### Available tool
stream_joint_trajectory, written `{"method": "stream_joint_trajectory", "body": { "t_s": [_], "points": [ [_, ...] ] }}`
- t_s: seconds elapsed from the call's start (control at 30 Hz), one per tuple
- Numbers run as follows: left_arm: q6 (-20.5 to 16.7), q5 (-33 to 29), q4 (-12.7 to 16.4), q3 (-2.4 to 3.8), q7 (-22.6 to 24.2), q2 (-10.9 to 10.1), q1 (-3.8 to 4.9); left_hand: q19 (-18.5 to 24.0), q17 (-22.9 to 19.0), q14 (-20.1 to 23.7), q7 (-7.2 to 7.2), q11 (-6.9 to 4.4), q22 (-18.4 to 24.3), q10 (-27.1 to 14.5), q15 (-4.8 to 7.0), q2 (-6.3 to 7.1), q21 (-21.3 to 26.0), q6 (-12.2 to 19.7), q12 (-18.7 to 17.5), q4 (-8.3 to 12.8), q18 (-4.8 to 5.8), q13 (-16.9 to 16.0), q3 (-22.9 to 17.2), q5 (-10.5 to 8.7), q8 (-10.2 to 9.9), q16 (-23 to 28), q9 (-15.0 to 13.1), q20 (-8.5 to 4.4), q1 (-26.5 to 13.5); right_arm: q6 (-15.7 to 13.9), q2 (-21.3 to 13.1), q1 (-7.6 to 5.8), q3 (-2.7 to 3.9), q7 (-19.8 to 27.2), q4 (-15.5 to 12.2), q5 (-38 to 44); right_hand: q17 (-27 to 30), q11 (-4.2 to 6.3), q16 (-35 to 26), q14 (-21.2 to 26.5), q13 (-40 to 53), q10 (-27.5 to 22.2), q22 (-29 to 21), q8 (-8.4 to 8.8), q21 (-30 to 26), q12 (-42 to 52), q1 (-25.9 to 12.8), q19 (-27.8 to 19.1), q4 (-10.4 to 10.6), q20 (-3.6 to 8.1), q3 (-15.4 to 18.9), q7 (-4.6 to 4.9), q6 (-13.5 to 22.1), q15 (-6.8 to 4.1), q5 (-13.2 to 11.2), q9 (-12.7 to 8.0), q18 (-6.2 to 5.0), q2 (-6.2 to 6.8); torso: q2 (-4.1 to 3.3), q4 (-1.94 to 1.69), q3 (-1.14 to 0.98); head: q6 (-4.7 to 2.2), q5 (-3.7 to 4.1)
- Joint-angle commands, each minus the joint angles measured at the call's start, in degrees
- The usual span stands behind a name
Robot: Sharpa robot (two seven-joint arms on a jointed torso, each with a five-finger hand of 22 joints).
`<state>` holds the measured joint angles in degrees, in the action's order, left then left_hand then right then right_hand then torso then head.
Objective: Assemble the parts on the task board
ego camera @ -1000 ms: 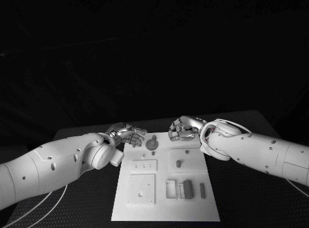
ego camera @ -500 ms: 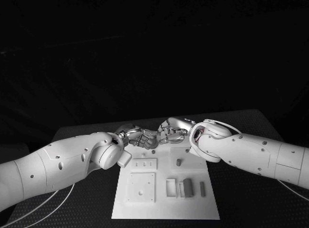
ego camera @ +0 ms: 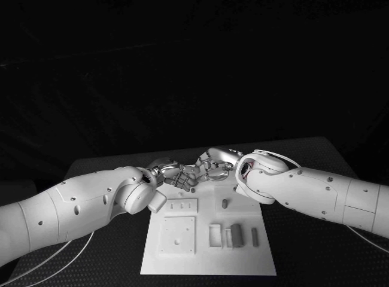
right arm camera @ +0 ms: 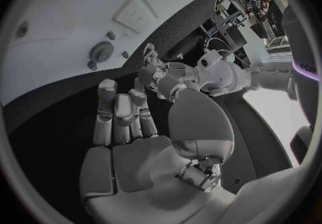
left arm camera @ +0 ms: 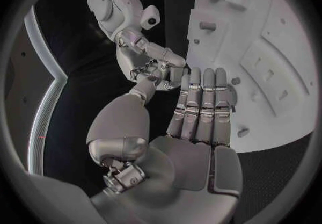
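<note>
While both arms reach in over the black tabletop (ego camera: 291,263), the two silver hands meet at the far end of the white task board (ego camera: 207,260). The left hand (ego camera: 179,175) comes in from the left and the right hand (ego camera: 213,166) from the right. Their fingertips are very close together; whether they touch cannot be told.

Seen from the left wrist, the left hand is released and holds nothing. Its fingers lie straight and side by side above the board's far end, with the thumb set apart. Seen from the right wrist, the right hand is also empty, its fingers loosely bent and its palm bare.

A round grey part (right arm camera: 102,51) lies flat on the board just beyond the right hand's fingertips, close to the board's far edge. Both hands seem gathered there to work on this piece together, one perhaps steadying while the other picks it up, though neither grasps it yet.

Nearer the robot, other parts wait on the board:
- a short peg (ego camera: 224,204) stands near the middle;
- a grey block (ego camera: 236,235) sits lower down;
- a thin bar (ego camera: 254,237) lies just beside the block.

The assembly looks to be at an early stage.
</note>
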<state>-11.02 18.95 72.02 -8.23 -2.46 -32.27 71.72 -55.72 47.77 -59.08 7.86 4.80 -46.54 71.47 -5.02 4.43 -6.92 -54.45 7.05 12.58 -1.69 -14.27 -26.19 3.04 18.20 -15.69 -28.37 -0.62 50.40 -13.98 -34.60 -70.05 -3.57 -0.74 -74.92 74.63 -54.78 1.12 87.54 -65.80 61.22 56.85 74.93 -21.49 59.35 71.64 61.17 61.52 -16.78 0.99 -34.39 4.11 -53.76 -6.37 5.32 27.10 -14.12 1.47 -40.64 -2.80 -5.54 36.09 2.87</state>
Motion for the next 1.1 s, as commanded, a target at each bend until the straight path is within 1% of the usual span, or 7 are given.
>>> {"method": "stream_joint_trajectory", "body": {
  "t_s": [0.03,0.33,0.53,0.73,0.83,0.97,1.1],
  "points": [
    [1.74,0.88,0.27,0.07,-0.29,0.25,0.04,-0.4,0.1,-0.43,-0.06,-0.12,-0.07,0.4,0.1,-0.27,0.16,-0.4,0.21,0.18,-0.7,-0.08,0.22,-0.22,0.18,-0.14,0.06,0.03,-0.47,0.8,0.24,0.02,0.0,0.39,-0.34,0.66,0.09,0.27,0.06,-0.07,0.08,0.07,1.01,-2.0,0.23,0.25,0.23,0.11,0.06,0.41,-0.23,0.54,-6.0,-0.5,0.17,3.91,-0.88,-0.27,0.0,-0.02,-0.01,0.03,0.09],
    [0.9,1.55,0.0,0.07,-1.0,0.23,0.03,-0.48,0.24,-0.52,-0.03,-0.15,-0.14,0.49,0.14,-0.49,0.16,-0.51,0.22,0.18,-0.66,-0.14,0.25,-0.22,0.18,-0.15,0.1,-0.03,-0.58,1.64,0.95,0.05,0.0,0.47,0.13,0.59,0.09,0.27,0.05,-0.08,0.09,0.07,1.01,-1.99,0.23,0.24,0.21,0.11,0.07,0.42,-0.23,0.54,-6.0,-0.51,0.16,3.94,-0.88,-0.26,-0.02,0.04,-0.06,0.0,0.16],
    [1.13,1.11,0.14,0.07,-0.75,0.52,0.03,-0.54,0.46,-0.57,-0.1,-0.19,-0.24,0.57,0.23,-1.38,0.22,-0.62,0.18,0.39,-0.58,-0.23,0.08,-0.22,0.13,-0.1,0.17,-0.13,-0.41,2.39,1.6,0.17,-0.02,0.39,0.62,0.54,0.12,0.27,0.04,-0.07,0.09,0.07,1.0,-1.98,0.23,0.23,0.19,0.11,0.07,0.42,-0.24,0.54,-6.0,-0.52,0.16,3.96,-0.88,-0.27,-0.02,-0.01,-0.02,0.03,0.24],
    [1.34,1.08,0.17,0.07,-0.77,0.6,0.03,-0.58,0.78,-0.7,-0.26,-0.25,-0.38,0.74,0.33,-2.64,0.33,-0.86,0.16,1.13,-0.45,-0.36,-0.14,-0.22,0.14,-0.04,0.24,-0.23,0.16,2.51,2.05,0.35,-0.03,0.35,0.87,0.52,0.19,0.27,0.03,-0.02,0.09,0.07,1.0,-1.97,0.22,0.23,0.17,0.1,0.07,0.43,-0.24,0.55,-5.99,-0.53,0.16,3.98,-0.88,-0.29,-0.01,-0.03,-0.03,0.17,0.23],
    [1.38,1.08,0.19,0.07,-0.89,0.52,0.03,-0.57,1.05,-1.0,-0.47,-0.42,-0.48,1.09,0.46,-3.7,0.42,-1.28,0.27,1.9,-0.33,-0.52,-0.48,-0.22,0.29,-0.11,0.21,-0.3,0.94,2.52,2.05,0.36,-0.03,0.31,1.04,0.52,0.28,0.27,0.02,0.04,0.09,0.07,1.0,-1.96,0.22,0.22,0.16,0.09,0.07,0.43,-0.25,0.55,-5.98,-0.53,0.16,3.99,-0.88,-0.3,-0.01,-0.03,-0.03,0.17,0.23],
    [1.25,1.18,0.19,0.07,-0.95,0.31,0.03,-0.52,1.75,-2.12,-1.05,-1.04,-0.65,2.44,0.93,-5.43,0.6,-2.68,0.87,3.06,0.01,-0.99,-1.27,-0.23,0.94,-0.65,-0.03,-0.47,2.21,2.64,1.96,0.37,-0.03,0.24,1.26,0.52,0.27,0.27,0.01,0.04,0.09,0.07,0.99,-1.95,0.21,0.22,0.15,0.09,0.07,0.43,-0.25,0.55,-5.98,-0.54,0.16,4.0,-0.88,-0.3,-0.02,-0.01,-0.01,0.2,0.23],
    [1.07,1.24,0.18,0.07,-0.88,0.07,0.02,-0.67,2.25,-2.6,-1.58,-1.51,-0.77,3.25,1.24,-6.38,0.65,-3.61,1.25,3.49,0.21,-1.35,-1.73,-0.23,1.34,-0.9,-0.22,-0.69,2.68,2.85,1.88,0.37,-0.03,0.17,1.33,0.52,0.21,0.27,0.01,0.0,0.1,0.07,0.99,-1.95,0.21,0.21,0.15,0.08,0.07,0.44,-0.26,0.55,-5.97,-0.54,0.16,4.01,-0.88,-0.31,-0.02,-0.01,-0.03,0.21,0.23]
  ]
}}
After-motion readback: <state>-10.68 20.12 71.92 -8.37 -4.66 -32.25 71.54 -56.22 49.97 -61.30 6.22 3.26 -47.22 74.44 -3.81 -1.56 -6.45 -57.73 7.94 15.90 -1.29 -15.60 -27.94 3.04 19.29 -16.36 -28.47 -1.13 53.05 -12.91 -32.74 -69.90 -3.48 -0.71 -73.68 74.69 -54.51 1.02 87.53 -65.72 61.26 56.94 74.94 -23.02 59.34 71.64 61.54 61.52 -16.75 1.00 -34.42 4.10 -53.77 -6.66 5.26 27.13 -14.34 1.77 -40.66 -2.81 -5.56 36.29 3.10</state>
